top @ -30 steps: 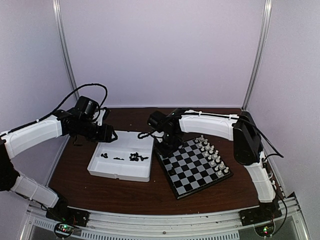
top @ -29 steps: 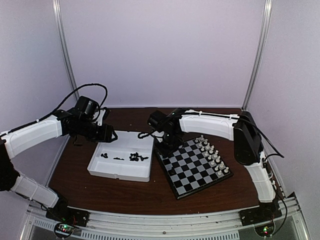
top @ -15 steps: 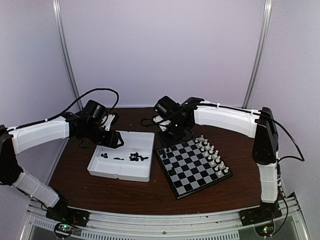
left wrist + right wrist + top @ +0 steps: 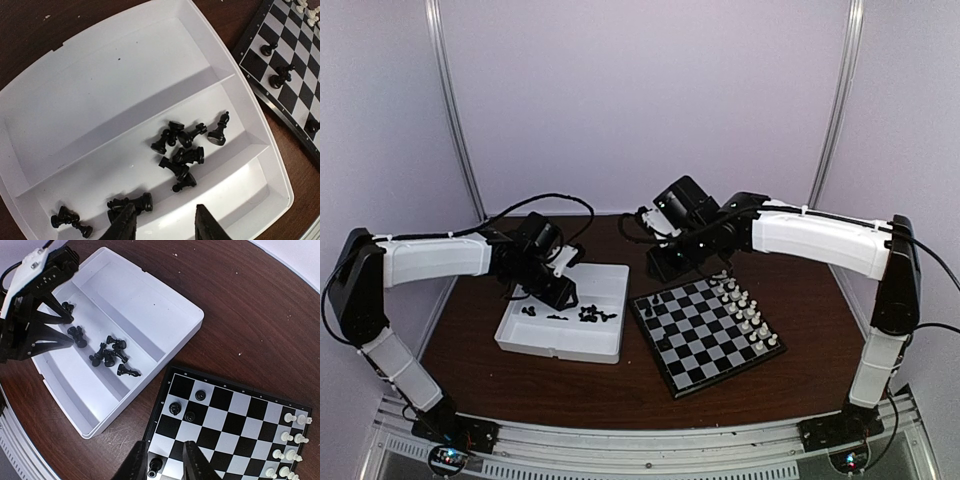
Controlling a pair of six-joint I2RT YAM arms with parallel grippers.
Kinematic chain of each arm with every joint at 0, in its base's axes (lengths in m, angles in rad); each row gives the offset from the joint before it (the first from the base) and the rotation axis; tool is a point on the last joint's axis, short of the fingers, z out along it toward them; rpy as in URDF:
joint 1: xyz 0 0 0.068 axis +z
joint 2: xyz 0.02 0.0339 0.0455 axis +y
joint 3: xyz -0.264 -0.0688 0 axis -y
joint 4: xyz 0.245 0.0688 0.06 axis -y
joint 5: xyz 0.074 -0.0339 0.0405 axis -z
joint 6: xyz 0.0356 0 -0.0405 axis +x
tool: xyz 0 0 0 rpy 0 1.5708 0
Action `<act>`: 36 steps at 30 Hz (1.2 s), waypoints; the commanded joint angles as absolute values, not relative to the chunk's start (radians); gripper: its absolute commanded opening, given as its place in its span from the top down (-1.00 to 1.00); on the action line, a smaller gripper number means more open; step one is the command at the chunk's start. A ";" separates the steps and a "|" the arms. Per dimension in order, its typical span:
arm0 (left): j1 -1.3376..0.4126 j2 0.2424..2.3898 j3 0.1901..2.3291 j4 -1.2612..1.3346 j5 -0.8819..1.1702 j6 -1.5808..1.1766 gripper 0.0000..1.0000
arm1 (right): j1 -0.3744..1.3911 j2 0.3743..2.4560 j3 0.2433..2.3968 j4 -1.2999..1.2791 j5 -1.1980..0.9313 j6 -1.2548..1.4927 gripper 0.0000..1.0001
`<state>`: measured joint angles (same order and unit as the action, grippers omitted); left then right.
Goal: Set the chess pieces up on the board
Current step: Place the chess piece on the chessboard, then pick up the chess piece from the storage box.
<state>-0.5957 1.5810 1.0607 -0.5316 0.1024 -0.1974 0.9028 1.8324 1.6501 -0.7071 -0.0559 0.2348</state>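
Most of the black chess pieces (image 4: 182, 155) lie in a loose heap in the middle compartment of the white tray (image 4: 125, 75), some tipped on their sides and touching one another. A smaller group sits further along the same channel. A few more already stand on the board (image 4: 235, 430), which lies just beside the tray, on the squares nearest the tray. The white pieces (image 4: 300, 438) line the board's edge farthest from the tray.

I judge these pieces to be very light, rigid plastic — smooth, glossy, and small enough to skid or flick away if a finger catches one off-centre. Each has a round base, a narrow waist and a knobbed top. I would take one at the waist or just under the head, and pick one at the rim of the heap so its neighbours don't get dragged along. The lying ones look likely to roll on the tray's slick floor.

The tray is thin moulded plastic with low dividers and rounded corners. The board is flat and matte, with a thin black rim.

My left gripper (image 4: 166, 210) hangs over the tray, fingers apart with nothing between them. My right gripper (image 4: 165, 447) hangs above the board's corner close to the tray — fingers apart too, and holding nothing as far as I can tell.
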 commanded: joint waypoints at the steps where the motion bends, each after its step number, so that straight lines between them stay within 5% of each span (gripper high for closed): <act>1: -0.620 1.635 1.112 -0.492 0.059 -0.123 0.24 | 0.903 1.799 1.617 -0.630 -0.052 0.244 0.45; 36: -0.638 1.971 1.303 -0.589 -0.002 -0.014 0.43 | 0.902 1.774 1.583 -0.617 -0.063 0.248 0.44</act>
